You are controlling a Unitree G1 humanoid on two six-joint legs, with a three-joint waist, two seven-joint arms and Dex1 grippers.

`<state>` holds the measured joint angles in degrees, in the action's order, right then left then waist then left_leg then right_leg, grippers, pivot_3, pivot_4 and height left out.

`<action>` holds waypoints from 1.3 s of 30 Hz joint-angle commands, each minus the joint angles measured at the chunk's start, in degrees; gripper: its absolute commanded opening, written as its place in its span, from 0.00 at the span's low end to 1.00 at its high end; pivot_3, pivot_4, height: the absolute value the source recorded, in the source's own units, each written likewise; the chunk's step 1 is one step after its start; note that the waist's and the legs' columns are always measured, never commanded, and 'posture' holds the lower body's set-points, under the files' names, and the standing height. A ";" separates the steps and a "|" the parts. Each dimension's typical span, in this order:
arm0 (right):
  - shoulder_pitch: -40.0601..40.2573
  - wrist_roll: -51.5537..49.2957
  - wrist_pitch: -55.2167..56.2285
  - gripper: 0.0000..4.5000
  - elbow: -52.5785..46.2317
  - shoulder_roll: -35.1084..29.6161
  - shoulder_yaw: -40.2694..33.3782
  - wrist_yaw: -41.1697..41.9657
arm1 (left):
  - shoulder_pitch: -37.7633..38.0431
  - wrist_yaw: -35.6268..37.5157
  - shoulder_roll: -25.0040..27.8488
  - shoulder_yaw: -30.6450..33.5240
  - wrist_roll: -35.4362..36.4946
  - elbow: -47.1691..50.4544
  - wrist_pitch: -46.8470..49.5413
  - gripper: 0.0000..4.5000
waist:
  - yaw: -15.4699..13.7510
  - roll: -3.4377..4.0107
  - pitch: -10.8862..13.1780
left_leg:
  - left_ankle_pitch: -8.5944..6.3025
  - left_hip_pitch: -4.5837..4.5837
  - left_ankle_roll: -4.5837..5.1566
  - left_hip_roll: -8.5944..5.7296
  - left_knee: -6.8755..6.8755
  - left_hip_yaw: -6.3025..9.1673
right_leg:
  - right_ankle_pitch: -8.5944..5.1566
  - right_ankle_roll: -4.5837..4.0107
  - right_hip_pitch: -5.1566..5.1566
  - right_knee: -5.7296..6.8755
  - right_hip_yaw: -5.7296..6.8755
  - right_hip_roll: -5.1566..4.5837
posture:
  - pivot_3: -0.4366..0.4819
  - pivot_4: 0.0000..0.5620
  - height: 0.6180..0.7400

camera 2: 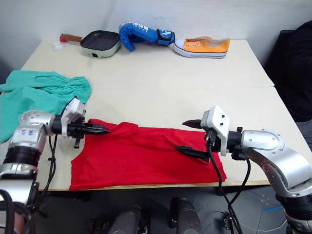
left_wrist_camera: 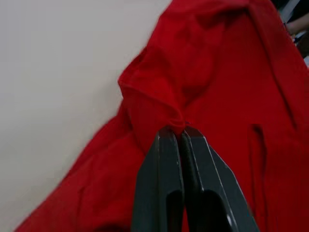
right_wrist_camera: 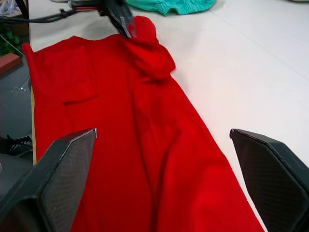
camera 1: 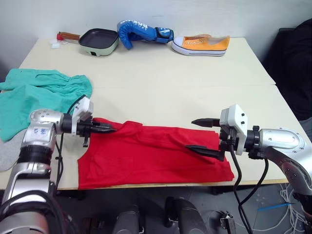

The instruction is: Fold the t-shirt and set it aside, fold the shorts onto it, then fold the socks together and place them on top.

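The red t-shirt (camera 1: 151,153) lies in a long band along the table's front edge. My left gripper (camera 1: 113,129) is shut on a bunched fold at the shirt's far left corner (left_wrist_camera: 159,92). My right gripper (camera 1: 190,134) is open at the shirt's right end, one finger above the cloth and one above the bare table past its far edge, holding nothing. The teal shorts (camera 1: 39,92) lie crumpled at the left side of the table, beyond my left arm. A patch of light grey fabric, the socks (camera 1: 7,156), shows at the table's left edge.
Along the far edge of the cream table (camera 1: 170,83) sit a small green frying pan (camera 1: 99,41), a blue boxing glove (camera 1: 141,33) and an orange sneaker (camera 1: 201,45). The shirt's near hem reaches the front edge.
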<state>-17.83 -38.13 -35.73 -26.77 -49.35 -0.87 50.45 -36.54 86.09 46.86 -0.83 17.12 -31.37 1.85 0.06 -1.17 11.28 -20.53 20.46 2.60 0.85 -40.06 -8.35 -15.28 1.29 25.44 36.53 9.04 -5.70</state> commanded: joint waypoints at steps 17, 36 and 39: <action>-3.92 4.02 1.26 1.00 4.23 2.25 2.34 6.60 | 13.19 3.94 6.96 2.06 4.84 11.88 -5.64 0.11 | 0.02 0.04 0.01 | -0.04 0.01 0.06 -0.01 0.07 0.02 | 0.00 0.00 0.00 -0.04 0.05 -0.06 | 0.48 0.27 1.00; -8.94 6.87 -5.50 0.56 8.57 11.46 4.12 -5.55 | -2.36 -1.64 4.02 -0.99 13.32 10.04 34.43 0.29 | 0.07 0.05 0.02 | -0.03 0.09 0.07 -0.03 0.04 0.00 | 0.00 0.00 0.00 0.09 0.05 0.04 | 0.48 0.27 1.00; -8.92 9.98 -5.91 0.35 10.60 12.94 6.68 -7.59 | -0.67 -0.42 2.59 -3.12 11.34 11.83 32.62 0.09 | 0.62 0.05 0.02 | -0.05 0.13 0.05 0.01 0.08 -0.02 | 0.00 0.00 0.05 0.16 0.04 0.15 | 0.48 0.27 1.00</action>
<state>-26.24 -29.51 -41.66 -15.95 -36.75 5.33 43.89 -37.55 84.69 49.06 -3.72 29.46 -21.12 36.00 0.69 -1.12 11.30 -20.58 20.61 2.65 0.86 -39.97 -8.36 -15.28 1.28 25.51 36.68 9.08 -5.55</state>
